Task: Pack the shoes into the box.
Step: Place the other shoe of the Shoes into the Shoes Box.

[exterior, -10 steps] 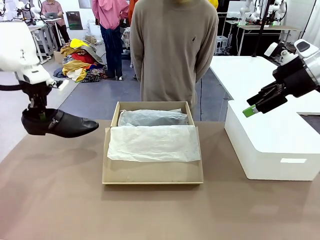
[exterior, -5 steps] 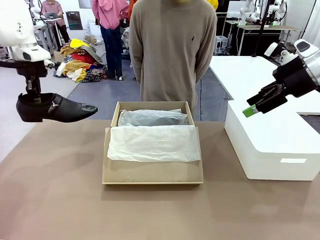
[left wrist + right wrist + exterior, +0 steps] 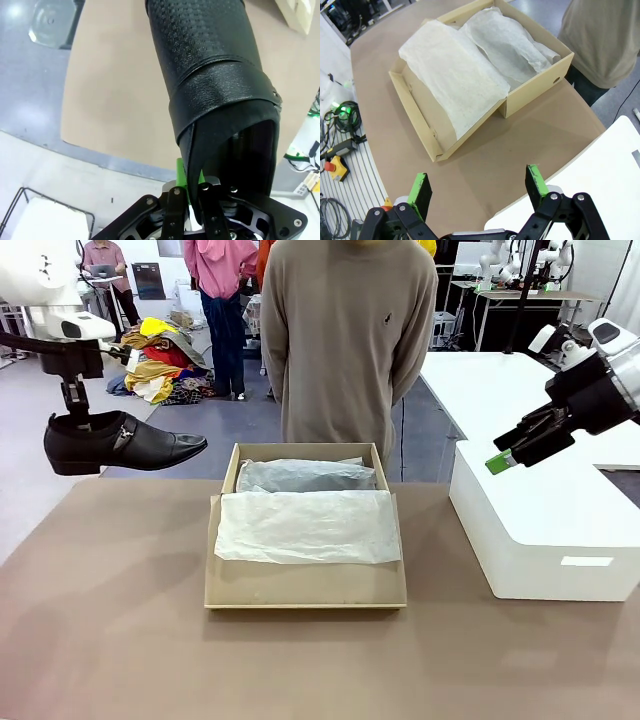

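- Shoe (image 3: 120,443), glossy black with a small buckle strap on its side, hangs directly under the left pincer (image 3: 78,420). It is clear of the table (image 3: 120,640), its sole is roughly level, and its toe points away from the pincer toward the box (image 3: 300,595).
- The left pincer is clenched on the shoe's side rim. In the left wrist view a green pad (image 3: 181,172) lies against the outside of the leather collar, with the other finger inside the opening.
- The box lies open on the table, lower than the left pincer and well apart from it, between the two pincers. White tissue paper (image 3: 305,525) is spread across it.
- The right pincer (image 3: 505,458) is released, its green-tipped fingers spread wide with nothing between them. It hovers over the edge of a white box (image 3: 540,540), and the cardboard box is below and ahead of it.
- A person (image 3: 345,340) stands beyond the cardboard box, at the far side of the table.
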`<state>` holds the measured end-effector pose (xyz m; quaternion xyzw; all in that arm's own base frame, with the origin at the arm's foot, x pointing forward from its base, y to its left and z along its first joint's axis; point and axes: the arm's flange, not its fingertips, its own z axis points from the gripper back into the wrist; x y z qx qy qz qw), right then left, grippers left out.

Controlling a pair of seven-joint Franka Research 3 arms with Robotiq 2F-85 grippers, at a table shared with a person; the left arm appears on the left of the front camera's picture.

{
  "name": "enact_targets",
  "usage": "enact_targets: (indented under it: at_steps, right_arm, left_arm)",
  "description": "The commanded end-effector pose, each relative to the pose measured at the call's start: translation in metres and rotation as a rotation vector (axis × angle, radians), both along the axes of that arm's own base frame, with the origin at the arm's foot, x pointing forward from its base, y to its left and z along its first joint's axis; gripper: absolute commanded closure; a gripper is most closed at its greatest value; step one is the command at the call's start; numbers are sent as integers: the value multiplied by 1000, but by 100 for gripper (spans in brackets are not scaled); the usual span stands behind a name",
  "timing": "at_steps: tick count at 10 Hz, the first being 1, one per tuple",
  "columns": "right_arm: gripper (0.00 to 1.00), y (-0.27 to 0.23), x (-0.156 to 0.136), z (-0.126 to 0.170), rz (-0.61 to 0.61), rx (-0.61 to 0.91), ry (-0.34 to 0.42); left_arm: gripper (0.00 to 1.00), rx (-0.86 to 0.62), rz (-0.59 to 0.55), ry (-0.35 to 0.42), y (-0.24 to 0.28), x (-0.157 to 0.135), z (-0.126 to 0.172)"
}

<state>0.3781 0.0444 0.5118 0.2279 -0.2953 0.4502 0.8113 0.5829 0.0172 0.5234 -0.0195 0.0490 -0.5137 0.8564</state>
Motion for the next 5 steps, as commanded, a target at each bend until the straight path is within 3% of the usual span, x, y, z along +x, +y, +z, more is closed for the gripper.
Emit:
enact_targets:
  at_steps: [1, 5]
  right_arm:
    - [0, 0, 3, -2, 22, 28, -22]
    - [0, 0, 3, -2, 22, 28, -22]
  left_arm:
    - [100, 9, 11, 0, 10, 2, -3]
    - [100, 9, 11, 0, 10, 2, -3]
